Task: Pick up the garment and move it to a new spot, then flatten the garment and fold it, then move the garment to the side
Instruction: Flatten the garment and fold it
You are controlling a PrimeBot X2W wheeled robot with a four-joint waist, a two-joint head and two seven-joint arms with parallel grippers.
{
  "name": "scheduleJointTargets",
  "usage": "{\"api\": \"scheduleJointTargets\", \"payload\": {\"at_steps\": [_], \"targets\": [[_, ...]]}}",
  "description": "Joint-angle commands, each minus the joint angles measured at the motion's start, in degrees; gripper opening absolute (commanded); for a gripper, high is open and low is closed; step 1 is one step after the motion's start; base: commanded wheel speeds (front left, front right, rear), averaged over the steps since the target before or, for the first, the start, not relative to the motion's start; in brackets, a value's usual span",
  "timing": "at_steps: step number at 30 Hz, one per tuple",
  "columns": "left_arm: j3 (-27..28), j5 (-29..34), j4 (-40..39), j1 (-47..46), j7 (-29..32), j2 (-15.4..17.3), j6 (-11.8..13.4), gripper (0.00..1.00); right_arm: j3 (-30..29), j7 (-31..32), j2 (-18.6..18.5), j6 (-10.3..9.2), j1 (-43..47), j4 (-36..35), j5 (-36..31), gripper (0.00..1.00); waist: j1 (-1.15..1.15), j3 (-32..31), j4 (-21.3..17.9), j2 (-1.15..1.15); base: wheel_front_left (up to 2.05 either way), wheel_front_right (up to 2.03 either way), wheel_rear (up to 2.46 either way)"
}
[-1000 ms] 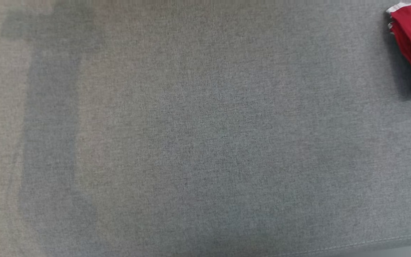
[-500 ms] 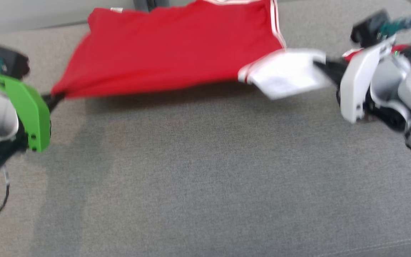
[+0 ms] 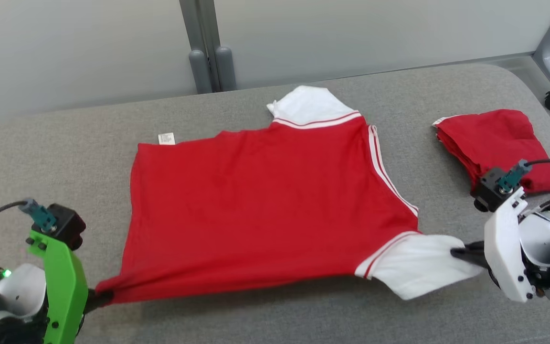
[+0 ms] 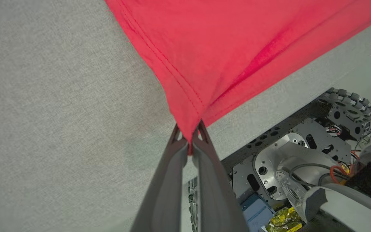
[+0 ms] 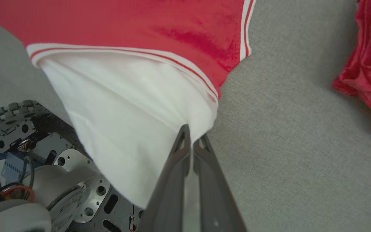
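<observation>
Tilted upward since half a second earlier, the head camera took in the whole red garment [image 3: 265, 200], sharp rather than blurred, its far part lying flat on the grey woven worktop [image 3: 65, 143] and its near edge pulled taut between the hands. The left hand [image 3: 96, 297] was clamped on the red hem corner, and the right hand [image 3: 456, 252] pinched the soft white sleeve [image 3: 418, 265] with its red-and-white piping. A folded red pile [image 3: 494, 138] lay to the right, with pale wall panels [image 3: 65, 48] and two grey posts [image 3: 210, 62] behind.

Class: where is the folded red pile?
The pile lies far right in the head view on the cushion, beyond the right gripper, apart from the spread shirt.
</observation>
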Motion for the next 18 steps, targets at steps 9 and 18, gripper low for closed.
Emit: {"api": "scheduleJointTargets", "payload": {"at_steps": [9,18], "targets": [[0.4,-4.6,-10.1,0.7,5.5,5.4,4.6,0.0,-10.2,10.9,-3.1,-0.13,6.7,-9.5,0.2,0.0,0.01,2.7,0.4,0.0,0.0,0.0,0.0],[1.7,-9.6,-0.8,-8.3,19.1,-1.6,2.4,0.0,-21.8,24.7,5.5,-0.12,1.4,-2.7,-2.4,0.0,0.01,11.4,2.0,0.0,0.0,0.0,0.0]]}}
